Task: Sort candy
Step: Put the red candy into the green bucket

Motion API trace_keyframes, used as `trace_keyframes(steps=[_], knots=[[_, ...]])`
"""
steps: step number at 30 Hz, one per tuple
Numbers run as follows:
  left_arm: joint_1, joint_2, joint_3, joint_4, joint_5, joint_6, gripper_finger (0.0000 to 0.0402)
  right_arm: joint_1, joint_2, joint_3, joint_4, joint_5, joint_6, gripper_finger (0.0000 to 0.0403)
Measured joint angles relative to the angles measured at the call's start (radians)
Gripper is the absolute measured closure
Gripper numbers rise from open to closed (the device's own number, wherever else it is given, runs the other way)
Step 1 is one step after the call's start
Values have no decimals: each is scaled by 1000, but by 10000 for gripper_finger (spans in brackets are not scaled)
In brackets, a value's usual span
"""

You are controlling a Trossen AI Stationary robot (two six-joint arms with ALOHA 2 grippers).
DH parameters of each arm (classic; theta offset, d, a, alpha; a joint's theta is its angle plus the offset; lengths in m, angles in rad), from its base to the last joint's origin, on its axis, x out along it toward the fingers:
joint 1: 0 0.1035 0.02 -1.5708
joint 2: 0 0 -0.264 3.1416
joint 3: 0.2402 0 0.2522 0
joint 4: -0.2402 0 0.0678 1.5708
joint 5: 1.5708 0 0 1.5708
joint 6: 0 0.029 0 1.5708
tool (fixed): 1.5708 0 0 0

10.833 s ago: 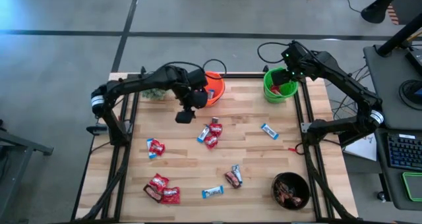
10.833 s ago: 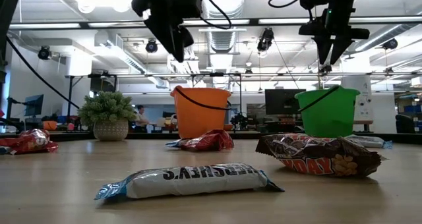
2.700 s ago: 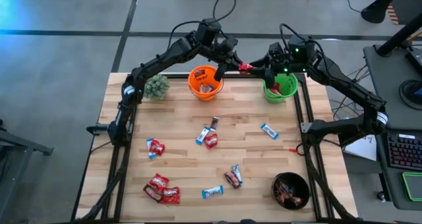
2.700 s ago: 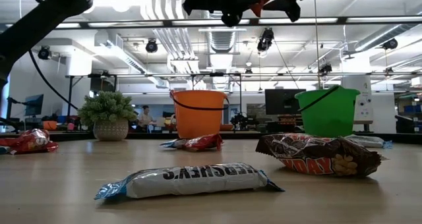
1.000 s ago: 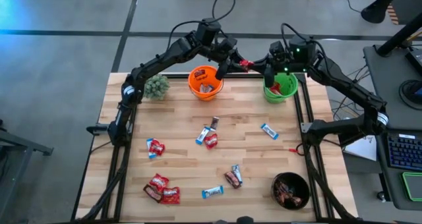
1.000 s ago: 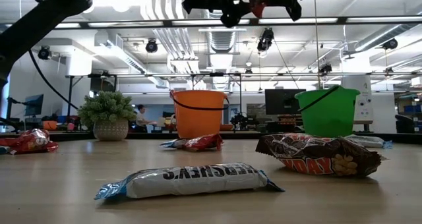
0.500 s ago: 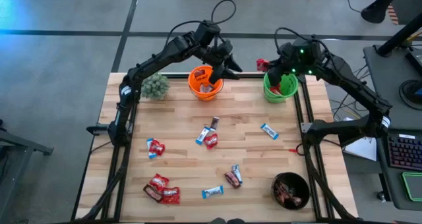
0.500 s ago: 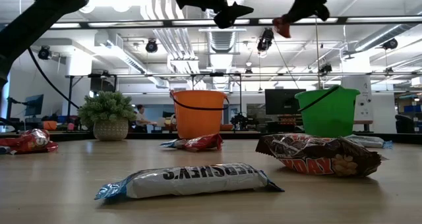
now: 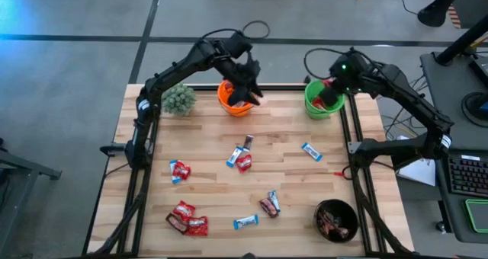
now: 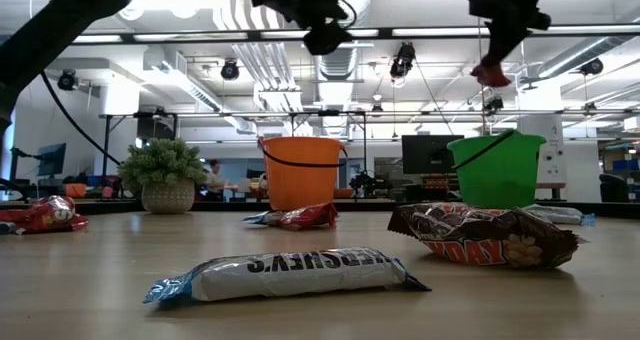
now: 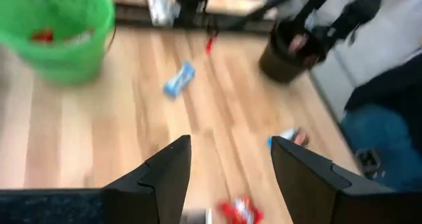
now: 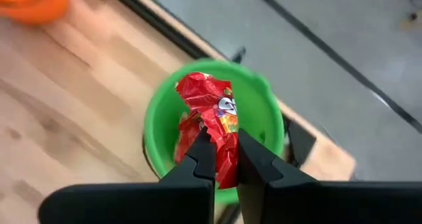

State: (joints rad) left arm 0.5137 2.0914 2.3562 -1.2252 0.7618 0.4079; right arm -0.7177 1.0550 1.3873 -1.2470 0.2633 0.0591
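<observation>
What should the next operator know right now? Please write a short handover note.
Right claw: shut on a red packet, held above the green bucket, which already holds red candy.
Left claw: open and empty, over the orange bucket.
The dark bowl at the near right corner holds dark bars.
Left to do: release the red packet, then sort the loose candy on the table: red packets, blue-and-white bars, dark bars.

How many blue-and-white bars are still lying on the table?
5: one right of centre, one by the red packet at centre, one near the front edge, one beside the brown bar, one under the left-hand red packet. Others may be hidden.
</observation>
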Motion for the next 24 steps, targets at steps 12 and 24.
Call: trace_keyframes(steps=[12,24], knots=[[1,-1,0,-238,-128,76,210,1,32,-12,-35,0,20,381],[-2,-32,0,-313,-370,24,210,1,126,-13,-32,104,-34,351]])
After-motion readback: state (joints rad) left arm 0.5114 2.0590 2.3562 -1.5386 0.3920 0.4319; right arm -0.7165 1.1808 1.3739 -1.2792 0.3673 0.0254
